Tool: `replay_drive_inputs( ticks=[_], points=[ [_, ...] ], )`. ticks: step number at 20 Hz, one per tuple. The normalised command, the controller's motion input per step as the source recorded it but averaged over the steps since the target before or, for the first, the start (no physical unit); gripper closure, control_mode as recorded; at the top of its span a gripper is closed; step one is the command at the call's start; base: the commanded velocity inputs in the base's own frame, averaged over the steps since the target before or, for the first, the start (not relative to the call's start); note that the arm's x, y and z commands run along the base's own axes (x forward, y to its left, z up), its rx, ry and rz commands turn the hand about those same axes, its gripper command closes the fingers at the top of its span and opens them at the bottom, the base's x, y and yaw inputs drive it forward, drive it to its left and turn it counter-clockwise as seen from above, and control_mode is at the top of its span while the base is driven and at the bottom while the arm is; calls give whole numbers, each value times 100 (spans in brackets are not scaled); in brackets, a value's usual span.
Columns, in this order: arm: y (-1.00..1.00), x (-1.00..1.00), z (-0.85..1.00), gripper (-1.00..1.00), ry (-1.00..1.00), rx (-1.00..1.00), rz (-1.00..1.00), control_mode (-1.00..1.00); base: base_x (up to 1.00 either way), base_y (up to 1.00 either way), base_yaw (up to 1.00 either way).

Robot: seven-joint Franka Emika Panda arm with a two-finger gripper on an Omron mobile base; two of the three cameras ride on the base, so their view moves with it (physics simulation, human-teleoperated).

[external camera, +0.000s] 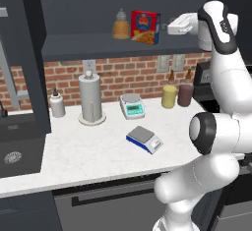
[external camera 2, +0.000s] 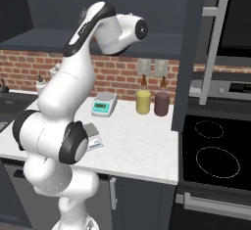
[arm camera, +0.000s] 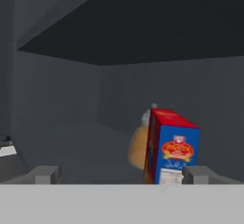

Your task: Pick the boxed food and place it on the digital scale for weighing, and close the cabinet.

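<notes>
White marble counter (external camera: 88, 151), brick backsplash (external camera: 123, 75), dark cabinet (external camera: 29, 53)

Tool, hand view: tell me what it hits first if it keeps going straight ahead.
Probably the red box. The open tool points into the cabinet, and the box stands slightly right of centre between its fingertips; the amber bottle is behind. Depth is unclear.

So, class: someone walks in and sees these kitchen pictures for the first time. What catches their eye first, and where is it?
First, the big white robot arm rising before the marble counter, its open gripper reaching into the open dark charcoal cabinet. Next, the small red cardboard box upright on the cabinet shelf beside an amber bell-shaped bottle. Below, the flat blue scale with a grey plate sits on the counter.
</notes>
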Motion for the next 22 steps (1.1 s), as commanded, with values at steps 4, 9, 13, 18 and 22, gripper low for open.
replay_drive_inputs(
  ticks=[4, 9, 13, 18, 22],
  points=[
    [0, 0, 0, -100, 0, 0, 0, -100, 0, 0, 0],
    [0, 7, 0, -100, 0, 0, 0, -100, 0, 0, 0],
    [0, 6, 0, -100, 0, 0, 0, -100, 0, 0, 0],
    [0, 14, 0, -100, 0, 0, 0, -100, 0, 0, 0],
    [-1, 20, 0, -100, 0, 0, 0, -100, 0, 0, 0]
  ],
)
